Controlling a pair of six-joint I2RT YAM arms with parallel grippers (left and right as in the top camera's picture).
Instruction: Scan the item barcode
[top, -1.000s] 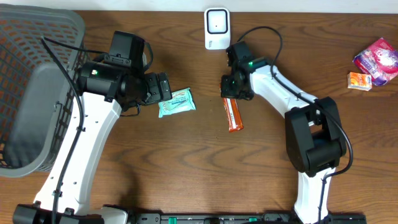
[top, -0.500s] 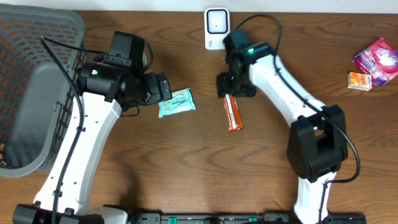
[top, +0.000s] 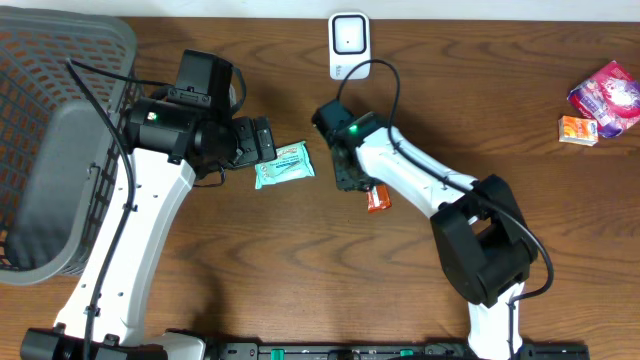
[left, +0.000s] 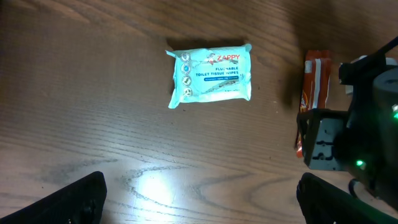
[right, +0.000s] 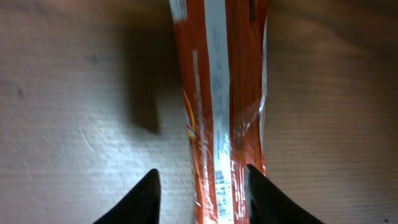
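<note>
Table (top: 300, 290): one basket (top: 30, 262), scanner (top: 348, 45), wipes (top: 285, 165), bar (top: 377, 199); two packets (top: 608, 92).
Left gripper (top: 266, 140): apart.
Right gripper (right: 202, 193): apart astride bar, shifted left.

Right arm (top: 420, 175): swung left and nearer, off from the scanner (top: 348, 45).
Right gripper (right: 205, 191): moved from the bar's far end to above the bar (top: 377, 200), hiding all but its near end; jaws now astride it.

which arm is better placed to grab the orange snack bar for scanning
Right. The right gripper is directly over the snack bar, jaws either side of it. The left gripper is open beside the wipes pack, away from the bar.
</note>
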